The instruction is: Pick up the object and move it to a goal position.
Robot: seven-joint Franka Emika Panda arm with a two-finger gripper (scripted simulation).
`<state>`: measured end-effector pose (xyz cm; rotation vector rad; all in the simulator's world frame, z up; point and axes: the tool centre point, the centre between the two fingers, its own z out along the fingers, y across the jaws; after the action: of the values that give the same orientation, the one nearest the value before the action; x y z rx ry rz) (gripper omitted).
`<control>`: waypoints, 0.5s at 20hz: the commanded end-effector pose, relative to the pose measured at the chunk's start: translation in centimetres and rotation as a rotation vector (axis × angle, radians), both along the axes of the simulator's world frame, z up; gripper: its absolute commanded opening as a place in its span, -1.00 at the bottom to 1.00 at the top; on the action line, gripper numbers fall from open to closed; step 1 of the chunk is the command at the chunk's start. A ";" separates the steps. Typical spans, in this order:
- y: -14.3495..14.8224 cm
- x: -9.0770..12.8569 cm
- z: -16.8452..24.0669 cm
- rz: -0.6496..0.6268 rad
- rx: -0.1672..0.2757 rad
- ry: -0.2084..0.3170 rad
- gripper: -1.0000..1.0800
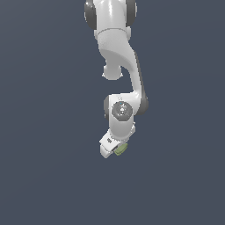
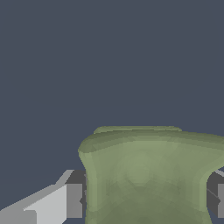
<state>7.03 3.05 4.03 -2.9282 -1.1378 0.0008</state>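
The object (image 2: 148,175) is seen in the wrist view as a broad olive-green piece with a thickened, slightly curved rim running from one finger to the other and a shallow, paler hollow in its face. Its widest extent in that view is laid across the gap between the fingers, and the flared rim is turned away from the camera, toward the open dark ground beyond the gripper. The lower part is cut off by the picture's edge, so the full outline and true long axis cannot be told. The surface is rendered smooth and matte, with soft banding below the rim. The gripper (image 1: 115,151) is closed on the object: a dark finger pad (image 2: 75,199) is pressed against one flank, and the other pad (image 2: 217,199) is met at the opposite flank. In the exterior view the object (image 1: 121,149) is shown only as a small green sliver at the tip of the white arm (image 1: 121,66), on the exterior view's right side of the gripper, and it is held against a plain dark blue-grey background (image 1: 44,132).
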 end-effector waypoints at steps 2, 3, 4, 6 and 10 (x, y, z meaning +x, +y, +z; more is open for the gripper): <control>0.0 -0.1 0.3 0.000 0.000 0.000 -1.00; 0.1 -0.2 0.5 0.000 0.000 0.000 -1.00; 0.1 -0.3 0.8 0.000 0.000 0.000 -1.00; 0.2 -0.5 1.4 0.000 0.000 0.000 -1.00; 0.4 -1.2 3.1 0.000 -0.001 0.000 -1.00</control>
<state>6.10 3.35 6.38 -2.9284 -1.1375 0.0022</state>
